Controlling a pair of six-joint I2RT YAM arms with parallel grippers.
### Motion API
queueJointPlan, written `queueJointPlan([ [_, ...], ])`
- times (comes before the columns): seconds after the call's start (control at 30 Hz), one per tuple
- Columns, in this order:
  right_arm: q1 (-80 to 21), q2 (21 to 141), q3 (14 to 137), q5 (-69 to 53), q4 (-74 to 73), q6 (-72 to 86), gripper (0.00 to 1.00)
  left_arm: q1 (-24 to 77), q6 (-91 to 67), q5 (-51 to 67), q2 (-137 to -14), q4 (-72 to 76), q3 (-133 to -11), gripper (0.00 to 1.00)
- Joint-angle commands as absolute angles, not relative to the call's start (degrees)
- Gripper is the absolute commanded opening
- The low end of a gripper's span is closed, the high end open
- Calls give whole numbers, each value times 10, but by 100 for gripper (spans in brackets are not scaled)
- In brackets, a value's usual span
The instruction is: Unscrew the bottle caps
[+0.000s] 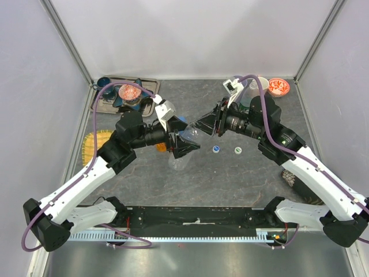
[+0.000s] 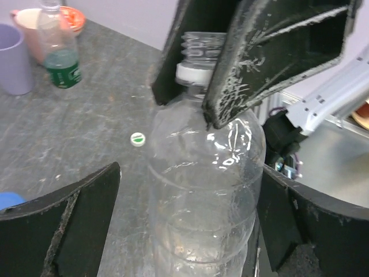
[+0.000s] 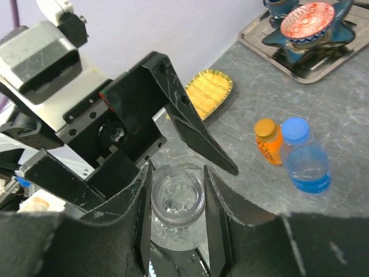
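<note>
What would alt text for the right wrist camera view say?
The right arm's fingers pinch the capless neck of a clear bottle, seen from above; the left arm's open fingers straddle it. A capped orange bottle and blue bottle stand together on the grey table.

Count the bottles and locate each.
4: clear bottle mid-table, gripped at the neck by the right fingers; orange bottle and blue bottle side by side left of it; green-labelled bottle beside the lilac cup. Arms may hide others.
</note>
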State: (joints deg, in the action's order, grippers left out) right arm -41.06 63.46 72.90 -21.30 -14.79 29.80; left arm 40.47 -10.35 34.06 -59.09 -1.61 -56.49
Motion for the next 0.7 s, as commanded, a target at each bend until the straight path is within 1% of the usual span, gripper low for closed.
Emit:
queueJointPlan([
  [0.0,-414,621,749,-166,-165,274,0,403,-106,232,-569,-45,-595,99],
  [0.07,-413,615,766,-123,-181,264,0,403,-105,196,-559,-70,-599,99],
  [0.1,-413,613,772,-63,-187,260,0,403,-105,155,-554,-93,-603,99],
  [0.17,-414,606,788,-4,-202,242,0,403,-104,115,-531,-106,-603,99],
  [0.2,-414,604,794,72,-206,235,0,403,-103,81,-522,-113,-602,99],
  [0.3,-414,609,809,195,-220,214,0,403,-105,18,-477,-129,-594,99],
  [0.33,-414,613,809,270,-221,208,0,403,-107,5,-462,-129,-590,99],
  [0.4,-414,628,806,339,-218,198,0,403,-105,-23,-421,-125,-569,99],
  [0.43,-413,635,801,401,-198,191,0,403,-101,-31,-409,-121,-562,99],
  [0.53,-411,670,774,459,-147,158,0,403,-91,-33,-370,-114,-538,99],
  [0.67,-393,757,786,464,-130,150,0,403,-92,-4,-345,-110,-516,98],
])
